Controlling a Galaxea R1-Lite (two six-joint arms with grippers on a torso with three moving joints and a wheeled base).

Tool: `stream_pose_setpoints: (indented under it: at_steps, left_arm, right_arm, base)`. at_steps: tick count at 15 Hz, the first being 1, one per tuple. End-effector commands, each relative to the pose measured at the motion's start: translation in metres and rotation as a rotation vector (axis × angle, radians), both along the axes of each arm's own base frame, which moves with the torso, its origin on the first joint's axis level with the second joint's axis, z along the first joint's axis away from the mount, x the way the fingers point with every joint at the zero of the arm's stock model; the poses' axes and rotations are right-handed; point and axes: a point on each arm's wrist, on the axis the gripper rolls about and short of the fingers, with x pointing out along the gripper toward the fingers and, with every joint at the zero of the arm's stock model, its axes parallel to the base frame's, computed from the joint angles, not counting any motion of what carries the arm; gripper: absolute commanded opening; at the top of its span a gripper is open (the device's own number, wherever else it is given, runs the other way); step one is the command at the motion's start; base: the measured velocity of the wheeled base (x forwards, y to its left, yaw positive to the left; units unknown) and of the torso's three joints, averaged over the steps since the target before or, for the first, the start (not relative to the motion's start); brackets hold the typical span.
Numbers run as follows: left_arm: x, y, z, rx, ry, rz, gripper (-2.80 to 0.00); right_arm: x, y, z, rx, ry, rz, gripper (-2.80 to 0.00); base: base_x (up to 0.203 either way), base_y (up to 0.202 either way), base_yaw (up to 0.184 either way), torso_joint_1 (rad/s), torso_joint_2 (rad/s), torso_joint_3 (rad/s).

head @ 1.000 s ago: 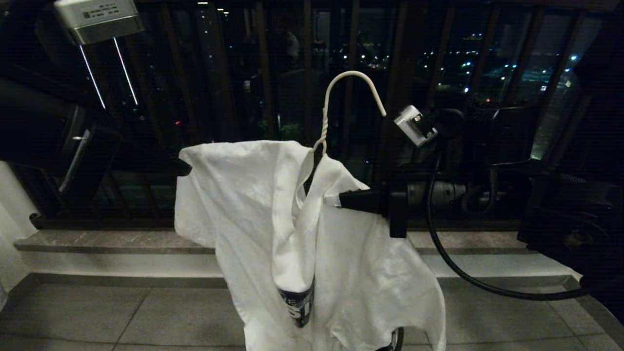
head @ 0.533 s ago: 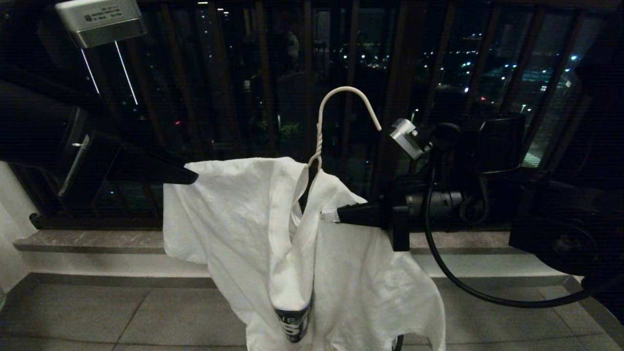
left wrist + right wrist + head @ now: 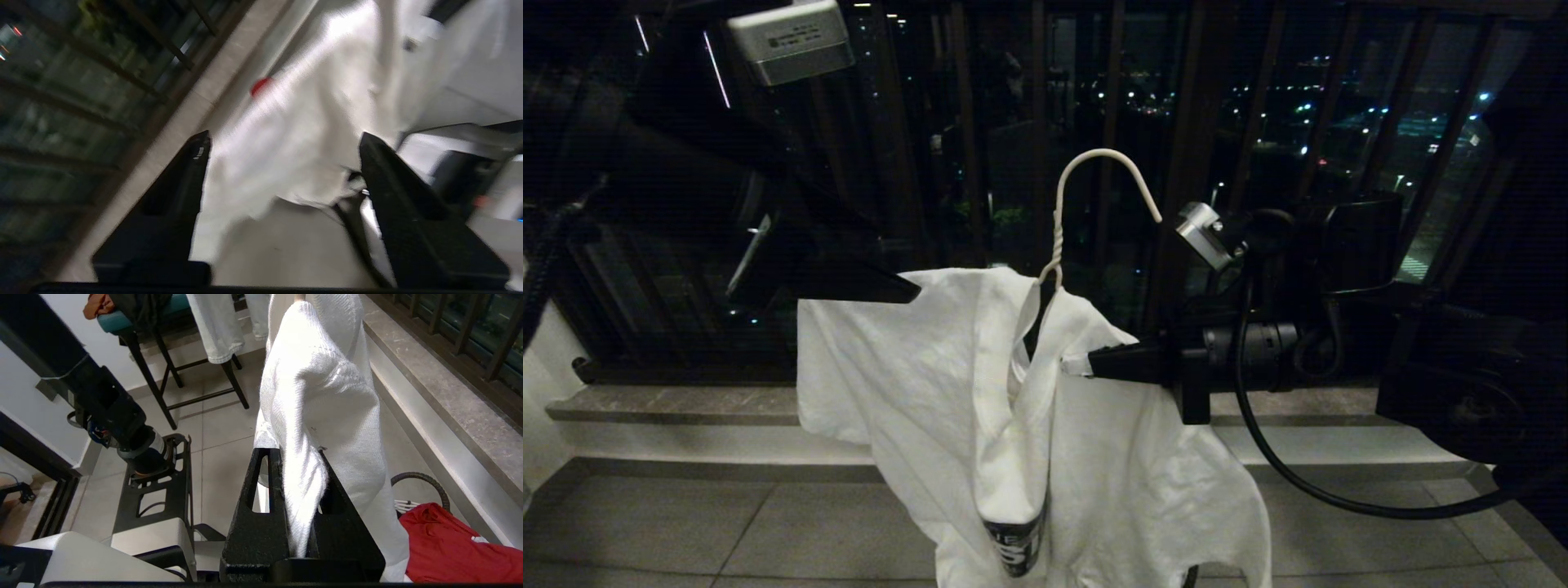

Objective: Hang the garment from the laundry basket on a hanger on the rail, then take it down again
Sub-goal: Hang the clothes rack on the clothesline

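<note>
Right gripper [image 3: 1086, 362] is clamped on the white T-shirt [image 3: 1013, 408], at the shoulder where the thin white wire hanger [image 3: 1062, 212] runs under the cloth; in the right wrist view the fabric is bunched between the two black fingers [image 3: 261, 498]. Left gripper [image 3: 282, 143] has its jaws spread wide with nothing between them. One black fingertip [image 3: 882, 287] sits at the T-shirt's other top corner, and whether it touches the cloth is hard to tell because the left wrist view is blurred.

T-shirt hangs draped on the hanger, mid-air, with a dark print with white letters [image 3: 1014, 549] showing in a fold near its lower edge. Hanger hook points up, free, not on anything.

Room: night balcony. Grey floor tiles [image 3: 792, 531] below the T-shirt, a pale stone ledge [image 3: 686, 404] behind it, and a dark brown railing with vertical bars [image 3: 1201, 122] above the ledge with city lights beyond. Below the T-shirt, in the right wrist view, a red cloth [image 3: 449, 543] lies by a black loop handle [image 3: 421, 482]. A stool [image 3: 171, 355] with clothes on it stands further along the tiles.
</note>
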Motion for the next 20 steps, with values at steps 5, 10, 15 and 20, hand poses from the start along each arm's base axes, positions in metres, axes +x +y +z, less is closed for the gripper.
stream_pose_setpoints:
  at_steps: [5, 10, 15, 20]
  left_arm:
    - [0.045, -0.015, -0.030, 0.106, 0.034, -0.121, 0.00]
    - [0.063, -0.023, -0.043, 0.078, 0.078, -0.176, 0.00]
    - [0.073, -0.028, -0.047, 0.074, 0.070, -0.177, 0.00]
    - [0.076, -0.029, -0.049, 0.072, 0.071, -0.180, 0.00]
  right_arm:
    - [-0.001, -0.001, 0.003, 0.006, -0.008, 0.002, -2.80]
    - [-0.001, -0.001, 0.002, 0.004, -0.007, 0.004, -2.80]
    - [-0.002, -0.001, 0.002, 0.003, -0.019, 0.005, -2.80]
    - [-0.001, -0.001, 0.002, 0.004, -0.020, 0.004, -2.80]
  base:
    - [0.000, 0.000, 0.000, 0.000, 0.00, 0.000]
    - [0.000, 0.000, 0.000, 0.000, 0.00, 0.000]
    - [0.000, 0.000, 0.000, 0.000, 0.00, 0.000]
    - [0.000, 0.000, 0.000, 0.000, 0.00, 0.000]
